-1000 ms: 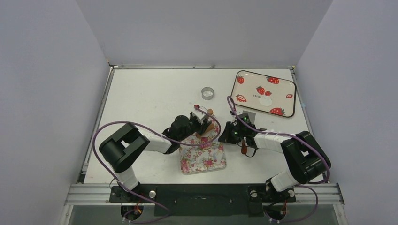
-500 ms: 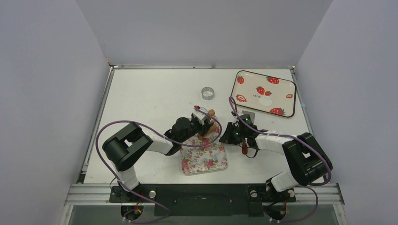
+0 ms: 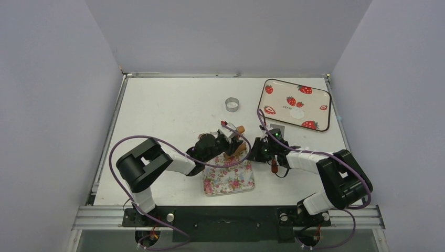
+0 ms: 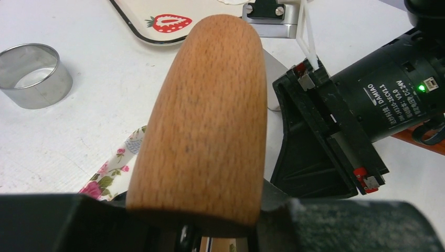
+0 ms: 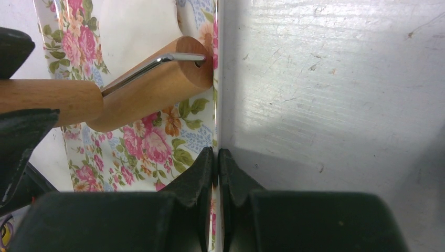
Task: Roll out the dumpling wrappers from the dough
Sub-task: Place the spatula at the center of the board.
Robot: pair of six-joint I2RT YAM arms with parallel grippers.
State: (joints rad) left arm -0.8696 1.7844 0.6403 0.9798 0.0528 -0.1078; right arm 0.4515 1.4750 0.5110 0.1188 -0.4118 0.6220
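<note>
My left gripper point(image 3: 226, 143) is shut on the handle of the brown wooden roller point(image 3: 237, 137); that handle point(image 4: 204, 115) fills the left wrist view, with the gripper point(image 4: 210, 212) low in frame. The roller's barrel point(image 5: 152, 86) lies across the floral tray point(image 3: 231, 178). A whitish patch point(image 5: 139, 29), perhaps the dough, shows on the tray beyond the barrel. My right gripper point(image 3: 254, 152) is shut on the tray's right rim point(image 5: 216, 105), its closed tips point(image 5: 216, 155) pinching it. One white round wrapper point(image 3: 297, 113) lies on the strawberry tray point(image 3: 320, 97).
The silver metal ring point(image 3: 232, 104) stands behind the grippers, also in the left wrist view point(image 4: 31, 73). The spatula's red handle point(image 3: 273, 167) lies under my right arm, its blade point(image 3: 279, 129) behind it. The strawberry tray sits at the back right.
My left gripper has pushed the roller to the right across the floral tray. The tray has shifted slightly. My right gripper has stayed on the tray's rim.
</note>
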